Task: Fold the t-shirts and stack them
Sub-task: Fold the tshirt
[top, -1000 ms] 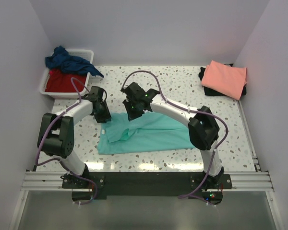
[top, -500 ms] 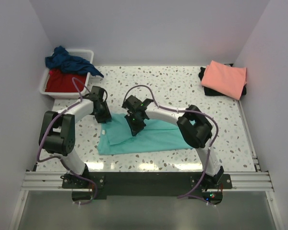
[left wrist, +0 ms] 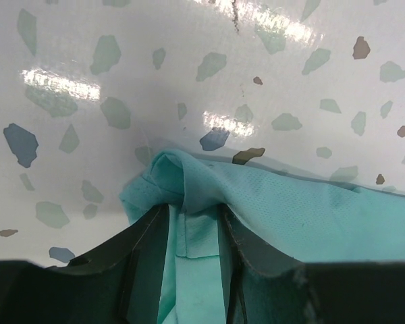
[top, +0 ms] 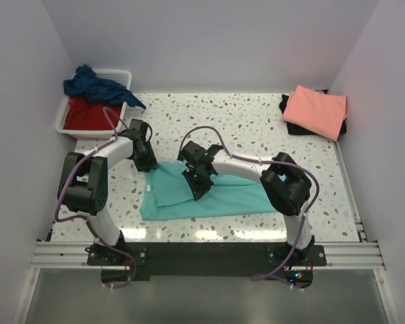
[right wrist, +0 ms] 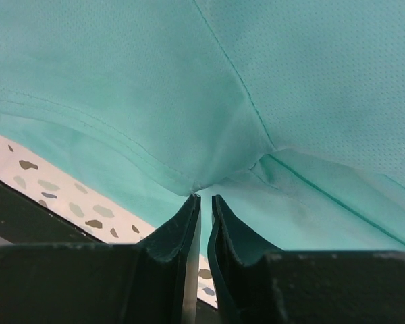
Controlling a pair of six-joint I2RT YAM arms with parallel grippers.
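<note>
Turquoise-teal t-shirt (top: 233, 194) lies spread across the lower middle of the desk (top: 256, 128), and both arms have hold of it. Over the last second the right jaws have travelled from the shirt's far edge, near the frame's centre, down and slightly right onto the body of the cloth, carrying that edge along. A flap now lies doubled over the shirt's left half, where the cloth was bunched loosely a second ago. The left jaws have barely moved. They sit at the shirt's upper-left corner as the anchor, though the garment's left edge has crept a little rightward.

In the left wrist view the jaws stand partly apart with a ruck of teal cloth gathered between them, so they are clamped on the shirt. In the right wrist view the jaws are all but closed, with only a thin sliver between them. The fabric puckers straight into their tips, so I judge they are pinching a thin layer of it.

This reads as an early fold, well under way but not yet laid flat or released. Further folds likely remain, then the move to the salmon-pink t-shirt (top: 315, 111) resting on the black t-shirt (top: 288, 106) at upper right. The red t-shirt (top: 84, 116) and navy blue t-shirt (top: 98, 86) wait in the white tub (top: 61, 121) at upper left.
</note>
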